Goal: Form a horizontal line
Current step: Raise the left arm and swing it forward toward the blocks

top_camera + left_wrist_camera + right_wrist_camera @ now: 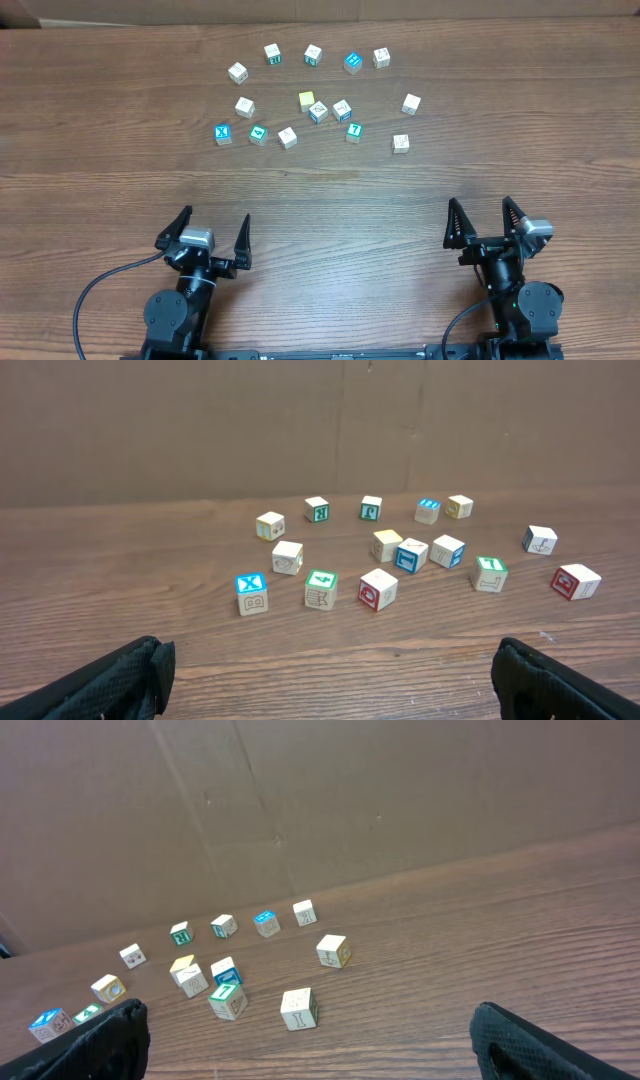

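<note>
Several small wooden letter blocks lie scattered on the far half of the wooden table (320, 200). A blue X block (223, 133) marks the left end, a white block (411, 103) and another white block (401, 143) the right end. A blue-topped block (353, 63) and a yellow block (307, 100) sit among them. My left gripper (205, 238) is open and empty near the front edge. My right gripper (487, 226) is open and empty near the front edge. The blocks show in the left wrist view (251, 593) and in the right wrist view (299, 1008), well beyond the fingers.
A brown cardboard wall (300, 430) stands behind the table's far edge. Black cables (100, 290) run from the arm bases at the front.
</note>
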`<state>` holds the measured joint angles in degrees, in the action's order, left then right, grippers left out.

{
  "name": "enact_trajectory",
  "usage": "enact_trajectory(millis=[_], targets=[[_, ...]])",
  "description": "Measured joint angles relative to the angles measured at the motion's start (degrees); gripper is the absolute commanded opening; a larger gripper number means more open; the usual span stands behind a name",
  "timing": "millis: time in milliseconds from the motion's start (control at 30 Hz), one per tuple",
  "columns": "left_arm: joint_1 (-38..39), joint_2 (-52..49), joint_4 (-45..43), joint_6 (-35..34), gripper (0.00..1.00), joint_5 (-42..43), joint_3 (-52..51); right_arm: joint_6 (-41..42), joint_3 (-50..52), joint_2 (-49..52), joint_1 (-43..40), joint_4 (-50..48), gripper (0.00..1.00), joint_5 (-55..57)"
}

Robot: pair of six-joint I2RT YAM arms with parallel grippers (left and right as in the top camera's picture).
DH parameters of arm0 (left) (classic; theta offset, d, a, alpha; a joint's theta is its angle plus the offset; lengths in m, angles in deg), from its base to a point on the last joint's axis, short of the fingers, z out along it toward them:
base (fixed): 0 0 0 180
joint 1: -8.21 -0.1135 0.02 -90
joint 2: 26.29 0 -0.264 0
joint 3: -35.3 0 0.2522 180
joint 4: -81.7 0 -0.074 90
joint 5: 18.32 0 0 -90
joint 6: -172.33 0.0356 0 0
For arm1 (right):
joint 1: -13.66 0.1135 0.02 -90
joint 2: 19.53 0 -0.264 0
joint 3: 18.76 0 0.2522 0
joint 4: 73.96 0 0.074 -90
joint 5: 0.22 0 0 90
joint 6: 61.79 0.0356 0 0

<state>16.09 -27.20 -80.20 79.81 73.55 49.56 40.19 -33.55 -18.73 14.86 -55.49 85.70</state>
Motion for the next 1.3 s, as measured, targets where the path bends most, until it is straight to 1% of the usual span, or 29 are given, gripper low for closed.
enact_trajectory(millis=[133,233,300,400,467,567,667,800,933,1033,1200,1233,1300], targets=[[0.00,0.00,-0.13,0.00,1.00,-0.02,0.00,0.00,0.00,0.00,0.02,-0.02,1.00,-0.02],[0.00,0.00,-1.95,0.00,1.00,-0.04,0.00,0.00,0.00,0.00,0.00,0.00,1.00,-0.02],[0.00,0.00,-4.72,0.00,1.00,-0.13,0.00,0.00,0.00,0.00,0.00,0.00,1.00,0.00],[0.00,0.00,-11.72,-0.04,1.00,0.50,-0.02,0.02,0.00,0.00,0.00,0.00,1.00,0.00],[0.00,0.04,-14.23,-0.44,1.00,1.55,0.50,0.00,0.00,0.00,0.02,-0.02,1.00,-0.02],[0.00,0.04,-14.21,-1.86,1.00,2.67,2.80,0.00,0.00,0.00,0.02,0.00,1.00,-0.02],[0.00,0.04,-12.28,-2.71,1.00,3.17,7.76,0.00,0.00,0.00,0.02,0.02,1.00,0.00],[0.00,-1.73,-6.67,-3.32,0.99,3.54,18.32,0.00,0.00,0.00,0.02,0.02,1.00,-0.02],[0.00,-8.59,-0.04,-3.23,0.99,3.72,31.67,0.00,0.00,-0.07,0.02,-0.02,1.00,-0.02],[0.00,-17.03,5.25,-2.32,1.00,4.50,43.28,-0.02,0.00,-0.07,0.00,-0.07,1.00,-0.04],[0.00,-33.33,20.13,-0.44,0.99,6.69,65.18,0.00,0.00,-0.07,-0.02,0.00,1.00,-0.04],[0.00,-36.33,21.88,-0.24,1.00,6.91,68.83,0.00,0.00,-0.07,-0.02,-0.07,1.00,-0.04],[0.00,-43.87,28.72,0.13,1.00,7.37,78.82,0.00,0.00,-0.07,-0.02,0.00,1.00,-0.04]])
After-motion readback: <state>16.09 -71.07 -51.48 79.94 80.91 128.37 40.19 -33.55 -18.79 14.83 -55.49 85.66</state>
